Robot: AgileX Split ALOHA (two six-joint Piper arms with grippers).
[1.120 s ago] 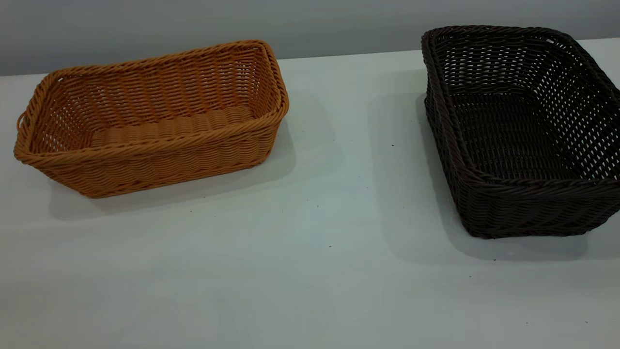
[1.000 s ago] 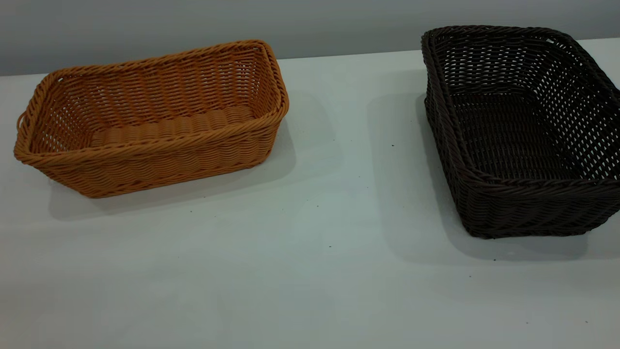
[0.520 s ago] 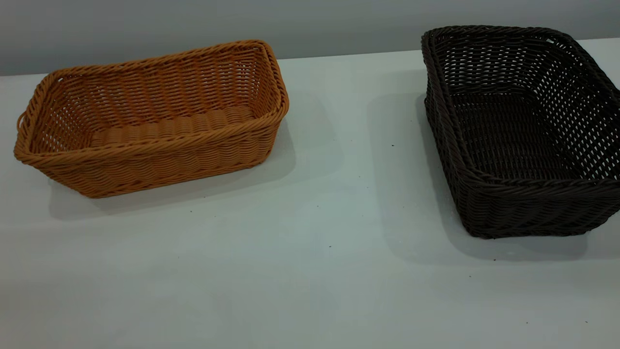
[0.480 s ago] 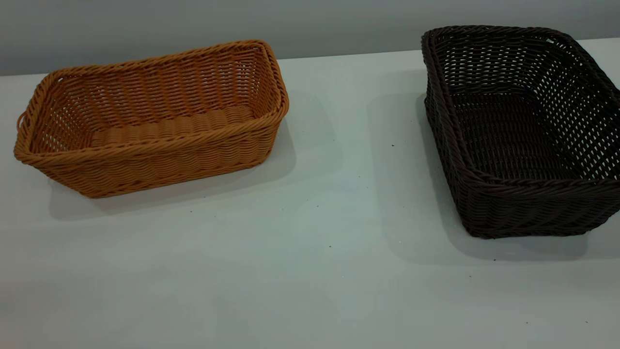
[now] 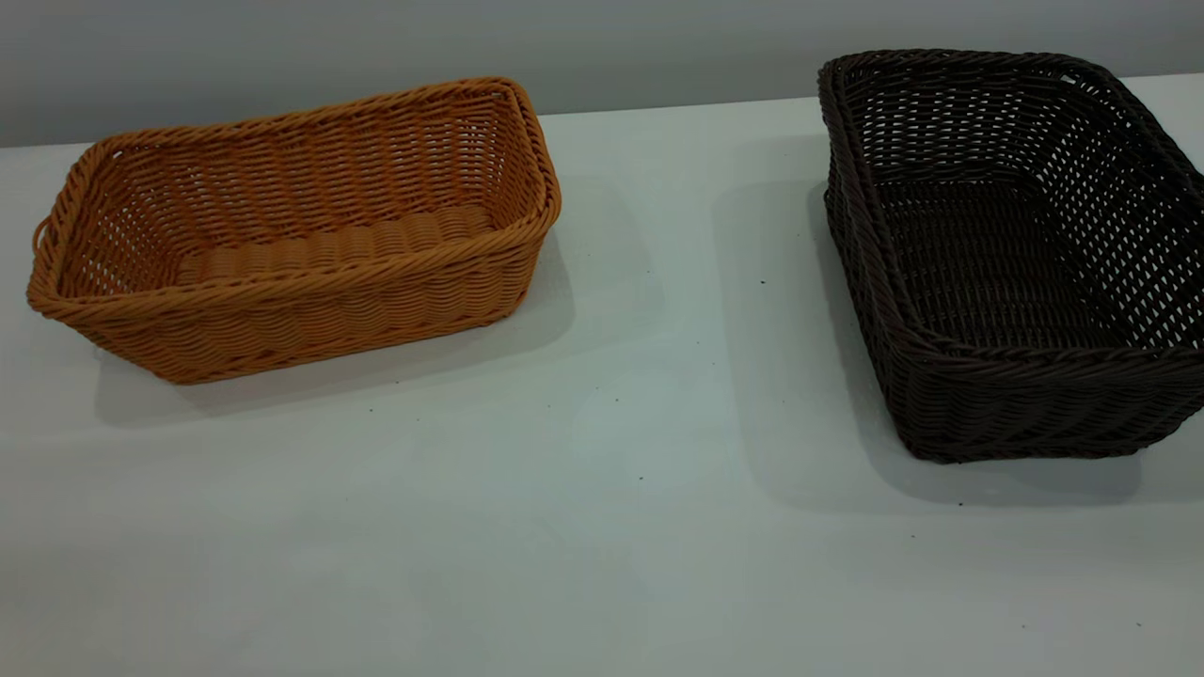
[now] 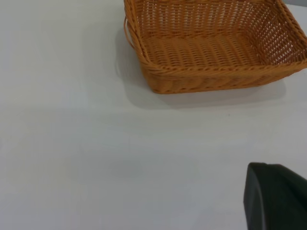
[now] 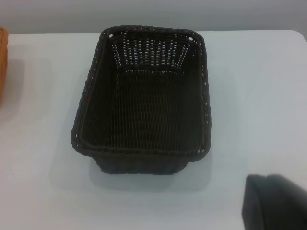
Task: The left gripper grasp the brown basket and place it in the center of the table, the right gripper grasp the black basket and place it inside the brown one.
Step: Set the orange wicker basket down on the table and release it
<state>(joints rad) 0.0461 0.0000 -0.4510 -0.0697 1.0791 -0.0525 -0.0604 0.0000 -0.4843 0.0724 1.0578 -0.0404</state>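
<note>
The brown basket stands empty at the table's left, with a small handle loop on its left end. The black basket stands empty at the right, partly cut by the view's edge. Neither arm shows in the exterior view. In the left wrist view the brown basket lies some way off across bare table, and only a black part of the left gripper shows at the corner. In the right wrist view the black basket lies ahead, apart from a black part of the right gripper.
The white table runs bare between the two baskets and in front of them, with a few dark specks. A grey wall closes the far edge. An orange sliver of the brown basket shows beside the black one.
</note>
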